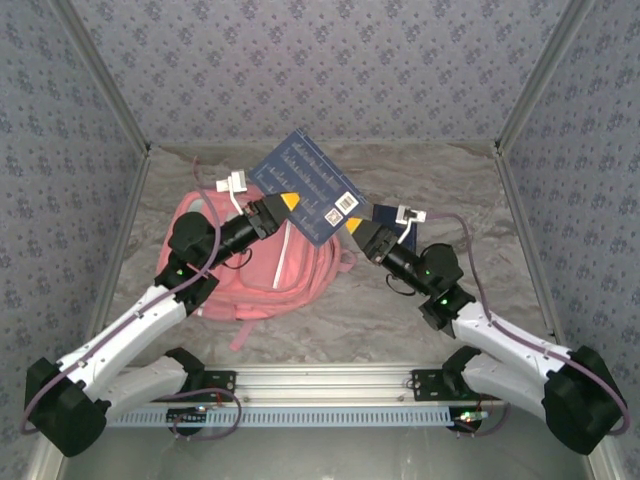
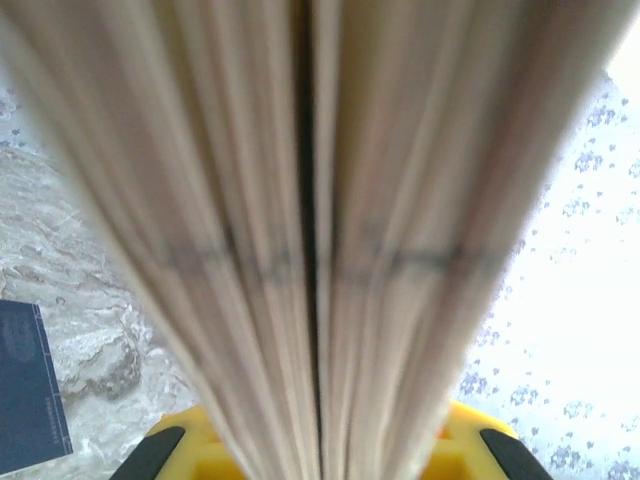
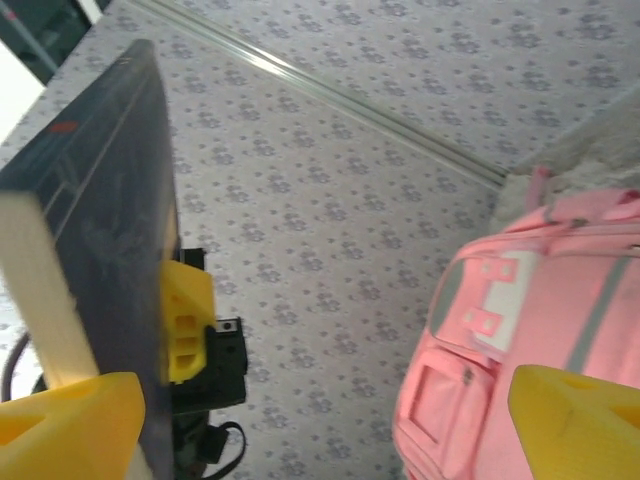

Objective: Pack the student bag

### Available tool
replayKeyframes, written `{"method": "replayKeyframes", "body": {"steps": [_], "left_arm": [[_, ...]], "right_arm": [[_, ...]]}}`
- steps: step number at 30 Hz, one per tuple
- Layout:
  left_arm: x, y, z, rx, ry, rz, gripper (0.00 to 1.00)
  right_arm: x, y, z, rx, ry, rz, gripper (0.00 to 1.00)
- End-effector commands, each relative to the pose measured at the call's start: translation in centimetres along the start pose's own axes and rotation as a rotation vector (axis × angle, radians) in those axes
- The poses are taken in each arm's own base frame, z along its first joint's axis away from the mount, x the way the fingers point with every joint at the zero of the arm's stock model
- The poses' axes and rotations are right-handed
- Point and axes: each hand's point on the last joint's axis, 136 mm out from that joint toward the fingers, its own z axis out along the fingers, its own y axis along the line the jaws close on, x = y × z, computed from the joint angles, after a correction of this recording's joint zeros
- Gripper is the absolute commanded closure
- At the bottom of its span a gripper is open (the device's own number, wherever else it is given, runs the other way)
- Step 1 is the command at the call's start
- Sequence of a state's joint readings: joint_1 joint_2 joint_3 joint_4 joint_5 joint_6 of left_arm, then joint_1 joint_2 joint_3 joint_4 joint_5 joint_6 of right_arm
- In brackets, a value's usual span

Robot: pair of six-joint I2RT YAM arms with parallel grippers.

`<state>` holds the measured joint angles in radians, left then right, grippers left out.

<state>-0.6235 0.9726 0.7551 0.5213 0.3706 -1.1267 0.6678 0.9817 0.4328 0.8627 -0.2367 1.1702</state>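
Grey marbled table (image 1: 400,310) carries the large soft pink fabric student bag with pale reflective strips (image 1: 290,275), lying flat at centre-left, partly under the left arm; the right wrist view gets its front pockets and white patch (image 3: 500,350). Above it, off the table, a thick dark blue hardcover book with a white barcode label (image 1: 305,185) is held tilted between the two arms. Left tool (image 1: 287,202) is clamped tight on the book's left edge: its wrist camera looks straight into the cream page block (image 2: 330,200), with the yellow fingers (image 2: 190,450) on either side. Right tool (image 1: 354,225) sits at the book's lower right corner, jaws spread wide and gripping nothing; the book (image 3: 120,200) stands beside its left finger. Step, judged: the book is being carried on one grip and is not yet in the bag. The next move is a handover: the free right tool closes on the book, then the left tool lets go. Hard to make out: the bag's main opening and whether its zip is open, since the left arm covers the upper part; any contact between right finger and book. A small flat dark blue item (image 1: 392,215) lies half under the right arm, cut off at the left wrist frame edge (image 2: 25,390); what it is can't be told.
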Motion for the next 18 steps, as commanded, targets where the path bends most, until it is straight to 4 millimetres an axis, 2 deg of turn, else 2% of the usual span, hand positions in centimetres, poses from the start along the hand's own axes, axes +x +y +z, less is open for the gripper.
{"method": "replayKeyframes", "body": {"steps": [1,5,8,14,18], "left_arm": [[-0.9,-1.3,-0.5,0.045,-0.061,-0.006,1.0],[-0.9,-0.8,-0.6,0.027,-0.068,-0.027,1.0],[-1.0,-0.8,-0.8,0.018,-0.073,-0.028,1.0],[-1.8,-1.4,-1.6,-0.012,-0.099,-0.008,1.0],[-1.9,-1.8,-1.7,-0.018,-0.095,0.009,1.0]], "right_arm": [[-1.5,5.1,0.5,-0.196,-0.07,-0.013,0.06],[-1.2,5.5,0.8,-0.224,-0.064,-0.009,0.08],[-1.1,4.8,0.5,-0.202,-0.073,-0.014,0.09],[-0.2,1.9,-0.6,-0.108,-0.068,-0.045,0.11],[-0.1,1.6,-1.3,-0.098,-0.074,-0.051,0.12]]}}
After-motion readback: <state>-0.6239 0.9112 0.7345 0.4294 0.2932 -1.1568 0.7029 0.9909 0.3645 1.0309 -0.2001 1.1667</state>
